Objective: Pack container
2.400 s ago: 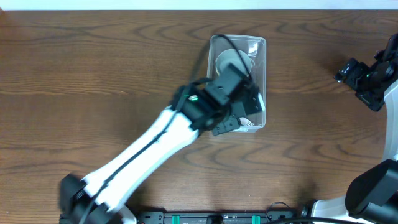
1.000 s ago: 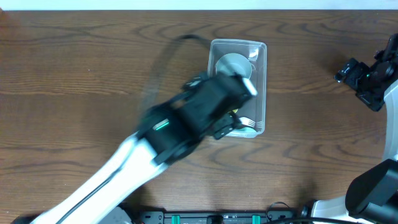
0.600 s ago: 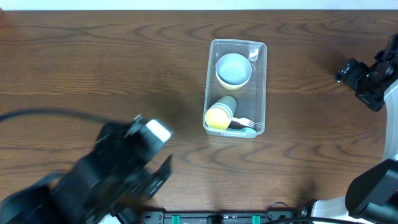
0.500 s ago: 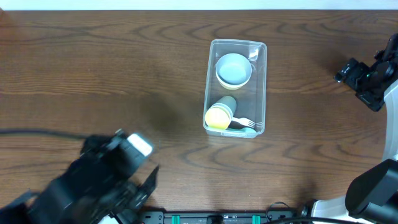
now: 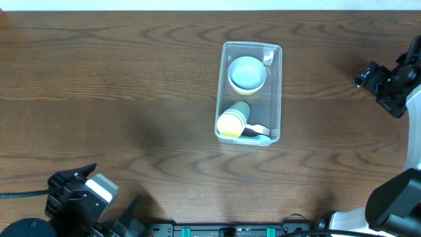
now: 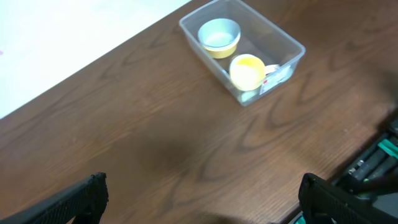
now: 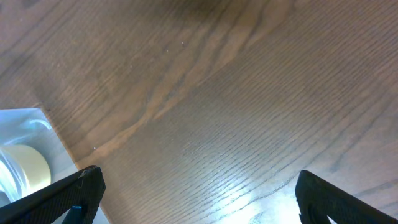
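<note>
The container (image 5: 268,99) is a clear rectangular bin on the dark wooden table, right of centre. Inside it a yellow bowl with a pale blue inside (image 5: 247,74) stands at the far end. A yellow cup (image 5: 233,122) lies on its side at the near end, with a white fork (image 5: 261,130) beside it. From the left wrist view the container (image 6: 268,38), bowl (image 6: 219,36) and cup (image 6: 247,71) look far away. My left gripper (image 6: 203,183) is open and empty, well back from the bin. My right gripper (image 7: 199,177) is open over bare wood, with a corner of the container (image 7: 28,124) at its left.
The left arm (image 5: 79,204) is at the table's front left corner, by the front edge. The right arm (image 5: 388,82) hangs over the right side of the table. A black and green rail (image 5: 230,230) runs along the front edge.
The left arm has pulled away from over the container, down to the front left corner. The bowl, cup and fork in the container now show. The right arm has not moved.
</note>
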You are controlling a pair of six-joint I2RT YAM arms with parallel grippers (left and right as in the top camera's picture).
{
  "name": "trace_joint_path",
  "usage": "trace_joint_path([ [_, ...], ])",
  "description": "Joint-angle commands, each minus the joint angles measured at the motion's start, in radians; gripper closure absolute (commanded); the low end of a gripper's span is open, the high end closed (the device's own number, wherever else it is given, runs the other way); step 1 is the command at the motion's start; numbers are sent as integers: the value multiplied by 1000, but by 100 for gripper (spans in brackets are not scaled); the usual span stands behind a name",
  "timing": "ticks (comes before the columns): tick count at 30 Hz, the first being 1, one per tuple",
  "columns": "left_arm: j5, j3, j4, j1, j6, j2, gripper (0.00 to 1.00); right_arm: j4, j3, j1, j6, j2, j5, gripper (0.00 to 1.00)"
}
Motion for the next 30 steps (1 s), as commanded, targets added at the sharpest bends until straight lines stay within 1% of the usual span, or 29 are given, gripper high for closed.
trace_joint_path([
  [1, -10, -89, 50, 100, 11, -33, 2, 0, 0, -6, -1, 5, 6, 1],
  [4, -10, -206, 175, 238, 22, -73, 2, 0, 0, -6, -1, 5, 6, 1],
  [9, -4, -463, 487, 485, 19, -150, 2, 0, 0, -6, -1, 5, 6, 1],
  [12, 58, -626, 634, 605, 21, -203, 2, 0, 0, -6, -1, 5, 6, 1],
  [14, 102, -726, 695, 664, 21, -242, 2, 0, 0, -6, -1, 5, 6, 1],
  [19, 194, -949, 817, 748, 21, -346, 2, 0, 0, -6, -1, 5, 6, 1],
  [26, 199, -1226, 927, 779, 4, -499, 2, 0, 0, -6, -1, 5, 6, 1],
  [30, 224, -1340, 963, 793, -10, -570, 2, 0, 0, -6, -1, 5, 6, 1],
])
